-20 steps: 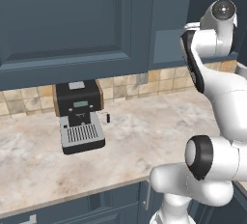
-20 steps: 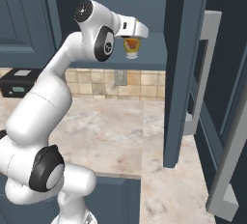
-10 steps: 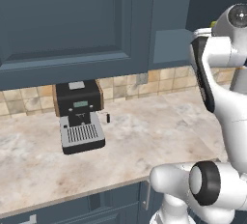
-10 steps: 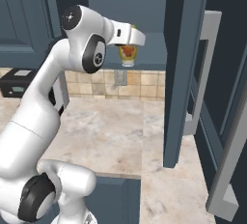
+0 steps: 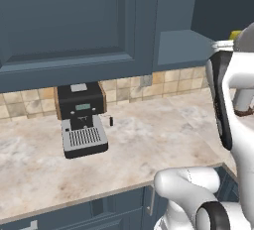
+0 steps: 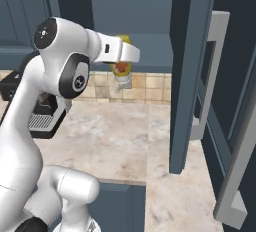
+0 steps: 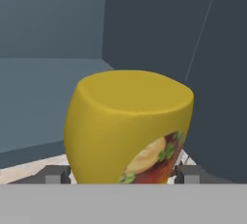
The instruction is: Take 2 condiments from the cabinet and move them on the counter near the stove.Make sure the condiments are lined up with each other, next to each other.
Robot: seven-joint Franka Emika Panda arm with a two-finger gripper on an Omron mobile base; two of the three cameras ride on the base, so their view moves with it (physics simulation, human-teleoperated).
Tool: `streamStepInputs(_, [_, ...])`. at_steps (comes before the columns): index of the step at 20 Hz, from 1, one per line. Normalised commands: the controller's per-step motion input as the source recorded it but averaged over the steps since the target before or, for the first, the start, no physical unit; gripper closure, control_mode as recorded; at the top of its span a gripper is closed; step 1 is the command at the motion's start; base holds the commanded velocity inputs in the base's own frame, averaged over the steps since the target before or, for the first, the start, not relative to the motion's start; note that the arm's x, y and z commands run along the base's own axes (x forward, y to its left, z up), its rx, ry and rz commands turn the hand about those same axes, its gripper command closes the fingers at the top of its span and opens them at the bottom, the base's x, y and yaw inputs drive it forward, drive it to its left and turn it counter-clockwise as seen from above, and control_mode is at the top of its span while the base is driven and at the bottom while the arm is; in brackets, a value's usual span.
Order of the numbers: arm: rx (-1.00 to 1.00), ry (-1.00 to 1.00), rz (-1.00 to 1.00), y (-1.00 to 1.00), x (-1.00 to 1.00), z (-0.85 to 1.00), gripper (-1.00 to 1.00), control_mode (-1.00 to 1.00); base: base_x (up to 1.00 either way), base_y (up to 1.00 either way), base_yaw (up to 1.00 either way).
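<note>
hand view has the small yellow bottle (image 7: 129, 126) between the finger tips (image 7: 57, 175), jaws spread wide and apparently pinching its sides, out in front of the cabinet (image 6: 140, 51); looks light, stiff, smooth, likely slippery, best gripped mid-body.

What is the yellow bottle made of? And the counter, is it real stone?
The yellow bottle looks like smooth plastic: soft rounded edges, an even matte colour and a printed food label. The counter looks like polished stone, perhaps marble: beige with cloudy grey-brown veins. Since this is a rendered scene, that is only how they look.
</note>
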Motion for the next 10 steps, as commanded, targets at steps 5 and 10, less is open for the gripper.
streamStepInputs(5, [0.00, -0.01, 0.01, 0.33, -0.71, 0.00, 1.00, -1.00, 0.00, 0.00, 0.00])
streamStepInputs(10, [0.00, -0.02, 0.02, 0.22, -0.73, 0.00, 1.00, -1.00, 0.00, 0.00, 0.00])
